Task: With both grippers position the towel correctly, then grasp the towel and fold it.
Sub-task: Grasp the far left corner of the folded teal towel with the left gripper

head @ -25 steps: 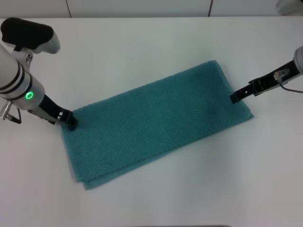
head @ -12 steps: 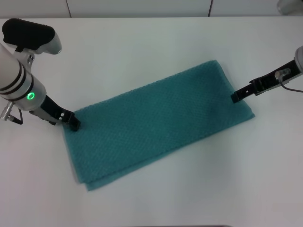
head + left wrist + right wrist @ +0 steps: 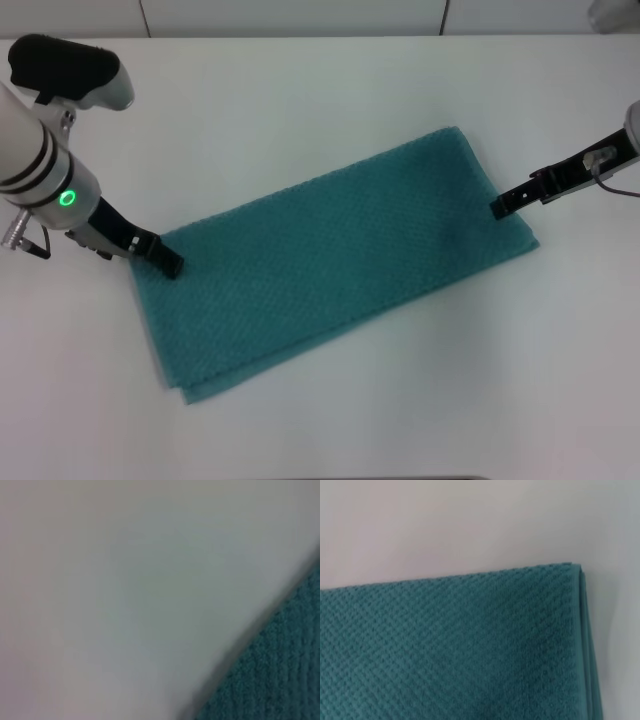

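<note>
On the table (image 3: 330, 90), the limp, light towel (image 3: 330, 260) wants gripping at its short ends, where left tool (image 3: 172, 266) and right tool (image 3: 497, 208) are, closure unclear.

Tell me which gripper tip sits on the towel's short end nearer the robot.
The left gripper, at the towel's nearer short end; the right gripper is at the farther one.

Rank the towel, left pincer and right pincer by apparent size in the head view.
1. Towel, by far the largest.
2. Left pincer and right pincer: both small black tips that look alike, so no ranking between them.
</note>
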